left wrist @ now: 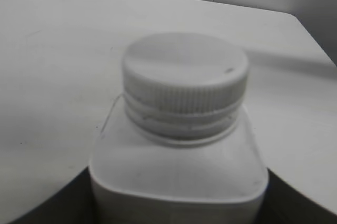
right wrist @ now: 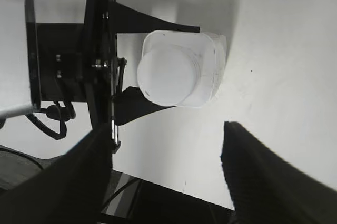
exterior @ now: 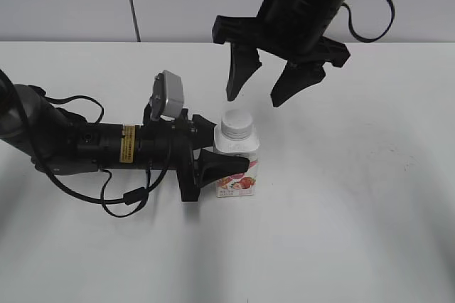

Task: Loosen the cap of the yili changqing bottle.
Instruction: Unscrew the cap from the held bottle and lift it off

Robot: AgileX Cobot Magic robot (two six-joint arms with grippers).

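While my left claw (exterior: 217, 152) lies low along the table (exterior: 370, 210), its two dark fingers (exterior: 220, 166) are closed against the sides of the yili changqing bottle's (exterior: 238, 168) squarish body, one on the far side and one on the near. The bottle stands upright near the middle of the table, strawberry label facing the exterior camera, with the cap (exterior: 236, 124) seated on its neck. In my left wrist view the ribbed cap (left wrist: 185, 74) rises clear above my fingers, nothing touching its edge. My left arm (exterior: 85, 143) stretches nearly level from the left side, wrist camera on top.

My right claw (exterior: 259, 84) hangs above and just behind the cap, fingers pointing down and spread wide, gripping nothing. From my right wrist view the cap (right wrist: 167, 73) sits ahead of the splayed fingertips (right wrist: 79, 166), apart from them. Bare table lies open to the right of the bottle and in front of it.
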